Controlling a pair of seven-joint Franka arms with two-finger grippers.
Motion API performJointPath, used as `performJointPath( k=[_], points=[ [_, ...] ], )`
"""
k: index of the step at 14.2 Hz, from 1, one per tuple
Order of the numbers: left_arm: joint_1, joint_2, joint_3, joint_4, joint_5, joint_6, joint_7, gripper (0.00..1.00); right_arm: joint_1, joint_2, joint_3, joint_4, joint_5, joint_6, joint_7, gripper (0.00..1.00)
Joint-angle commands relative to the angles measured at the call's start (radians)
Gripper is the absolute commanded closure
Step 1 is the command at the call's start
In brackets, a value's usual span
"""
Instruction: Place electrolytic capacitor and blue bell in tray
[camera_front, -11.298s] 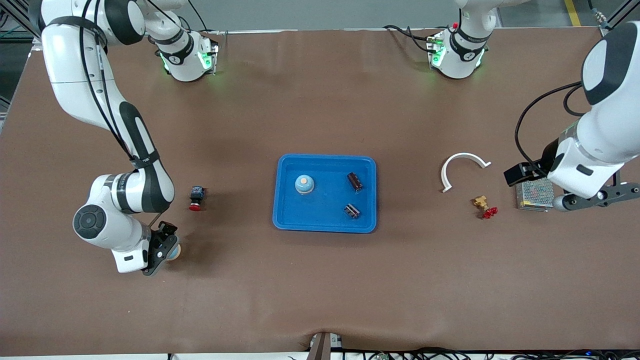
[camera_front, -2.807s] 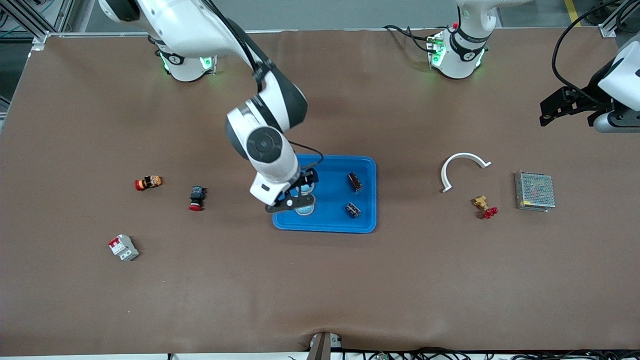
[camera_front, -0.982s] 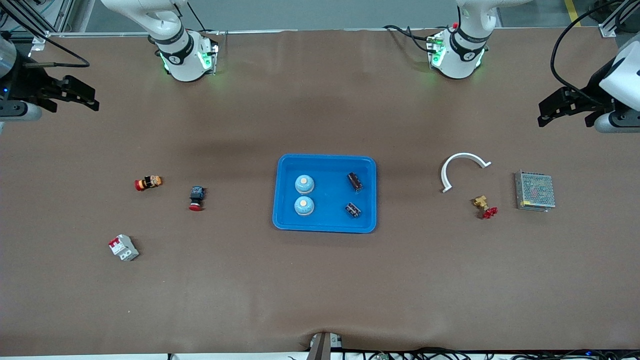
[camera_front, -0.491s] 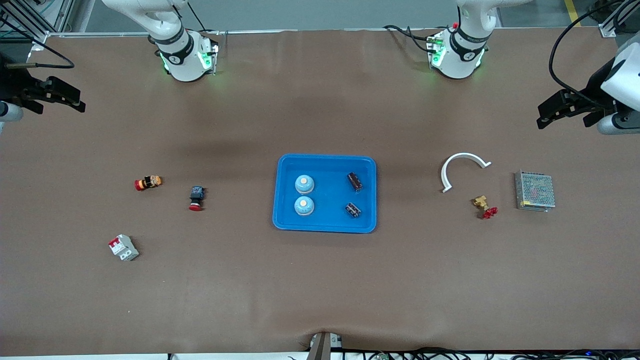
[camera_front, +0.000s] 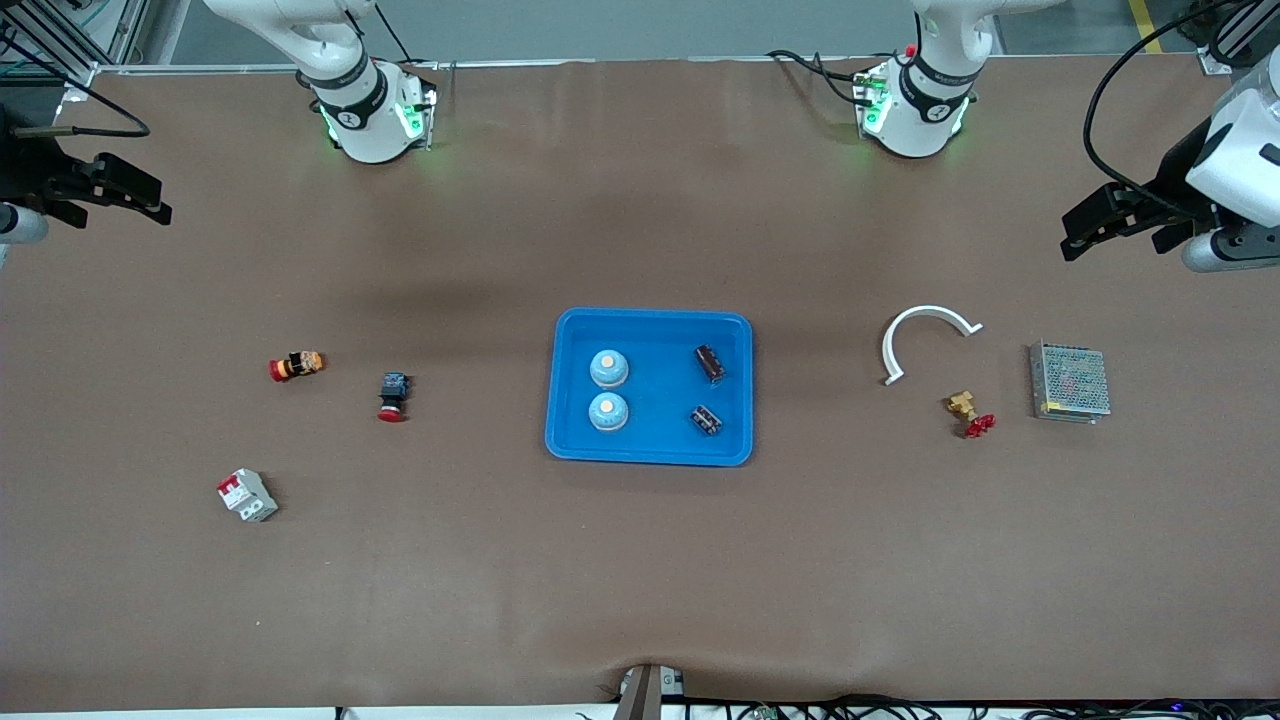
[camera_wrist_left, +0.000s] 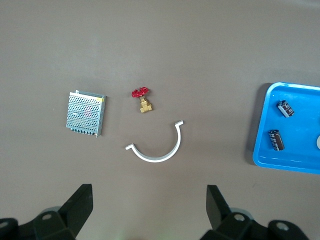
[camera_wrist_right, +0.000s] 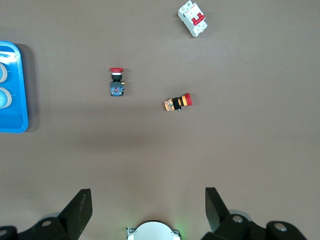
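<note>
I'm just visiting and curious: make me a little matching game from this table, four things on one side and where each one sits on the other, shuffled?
Things:
1. blue bells
2. grey mesh box
3. white circuit breaker
4. white curved strip

Places:
A. right arm's end of the table, nearest the front camera
B. in the blue tray
C. left arm's end, beside the small red-handled brass valve
D. between the tray and the mesh box

Pairs: 1-B, 2-C, 3-A, 4-D

Two bells (camera_front: 608, 368) – two capacitors (camera_front: 710, 363) – one tray (camera_front: 650, 326) – two pushbuttons (camera_front: 393, 396).
</note>
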Motion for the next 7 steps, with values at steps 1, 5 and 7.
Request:
performJointPath(
  k=[1,5,7],
  points=[
    [0.008,-0.014,-0.001,-0.011,-0.010,0.013,0.017,0.00,-0.020,-0.019,0.018,-0.021,-0.018,0.009,-0.013,0.00],
    [0.010,-0.012,0.000,0.011,-0.010,0.011,0.018,0.00,-0.020,-0.019,0.018,-0.021,-0.018,0.009,-0.013,0.00],
    [0.007,-0.012,0.000,0.014,-0.008,0.011,0.017,0.00,-0.018,-0.019,0.018,-0.021,-0.018,0.009,-0.013,0.00]
  ],
)
